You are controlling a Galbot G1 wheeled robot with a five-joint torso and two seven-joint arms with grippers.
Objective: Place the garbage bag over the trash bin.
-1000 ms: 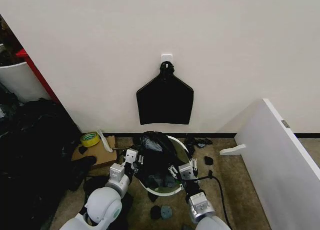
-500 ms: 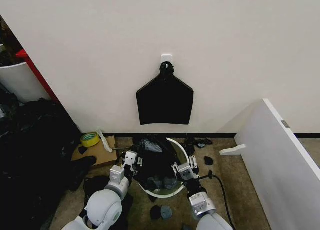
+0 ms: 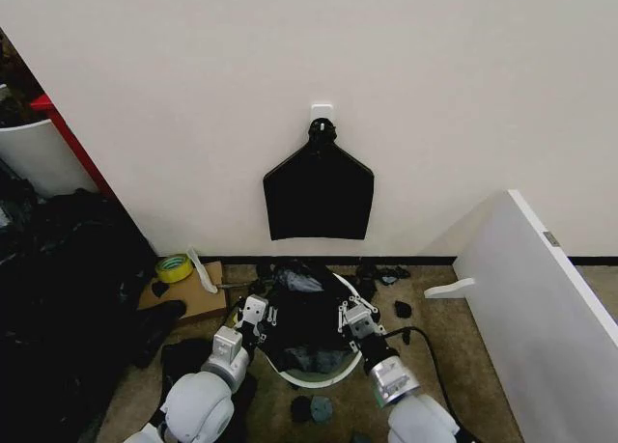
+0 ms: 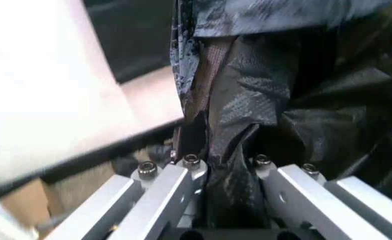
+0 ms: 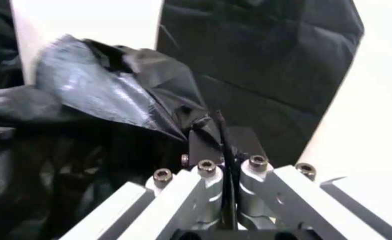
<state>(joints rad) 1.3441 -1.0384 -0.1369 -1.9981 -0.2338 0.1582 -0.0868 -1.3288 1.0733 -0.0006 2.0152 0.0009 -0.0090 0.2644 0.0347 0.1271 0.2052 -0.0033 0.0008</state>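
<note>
The trash bin stands on the floor in front of me, its white rim (image 3: 323,379) showing at the near side. The glossy black garbage bag (image 3: 304,318) is crumpled over its mouth and hides most of the inside. My left gripper (image 3: 256,313) is at the bin's left edge, shut on a bunched fold of the garbage bag (image 4: 233,150). At the right edge, my right gripper (image 3: 352,318) is shut on a thin edge of the garbage bag (image 5: 109,95). The bag is spread between the two grippers.
A flat black fan-shaped sheet (image 3: 319,194) hangs on the wall behind the bin. A yellow tape roll (image 3: 174,267) lies on a cardboard box (image 3: 188,293) at the left, beside a dark pile (image 3: 58,298). A white board (image 3: 541,308) leans at the right. Black scraps (image 3: 311,408) lie near the bin.
The right gripper has moved forward and slightly outward along the bin's right edge, and the left has shifted slightly. The bag has sunk lower and spread wider over the bin's mouth.
</note>
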